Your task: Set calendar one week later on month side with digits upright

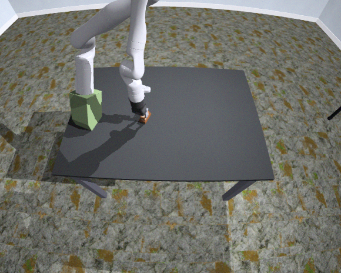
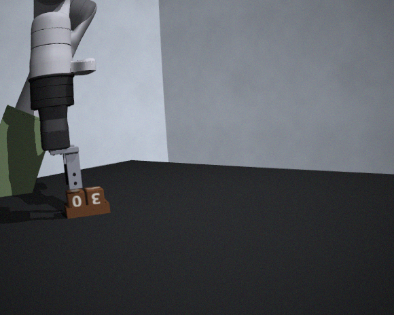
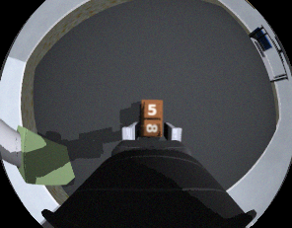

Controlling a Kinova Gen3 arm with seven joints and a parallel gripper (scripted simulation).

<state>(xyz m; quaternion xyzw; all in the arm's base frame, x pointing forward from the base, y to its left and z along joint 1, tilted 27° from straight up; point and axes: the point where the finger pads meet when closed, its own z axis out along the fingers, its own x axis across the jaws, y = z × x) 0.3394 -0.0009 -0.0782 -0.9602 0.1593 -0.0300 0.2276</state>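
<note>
The brown tray (image 1: 144,121) (image 2: 88,210) sits flat on the table with two brown cubes side by side in it. In the exterior view the left cube (image 2: 76,199) (image 3: 152,128) shows an upright 0 and the right cube (image 2: 95,197) (image 3: 152,110) an upside-down 3. From the wrist, their tops read 8 and 5. The tray side facing the exterior camera is plain; the month's name and the digits on the opposite side are hidden. My gripper (image 2: 74,188) (image 3: 151,128) is open, pointing down, its fingers either side of the 8-topped cube in the wrist view, tips near its top.
The green base block (image 1: 86,109) (image 2: 18,156) (image 3: 45,159) of the arm stands on the dark table (image 1: 194,123) (image 2: 242,237) (image 3: 191,63), left of the tray in the top and exterior views. The tray is well inside the table's edges.
</note>
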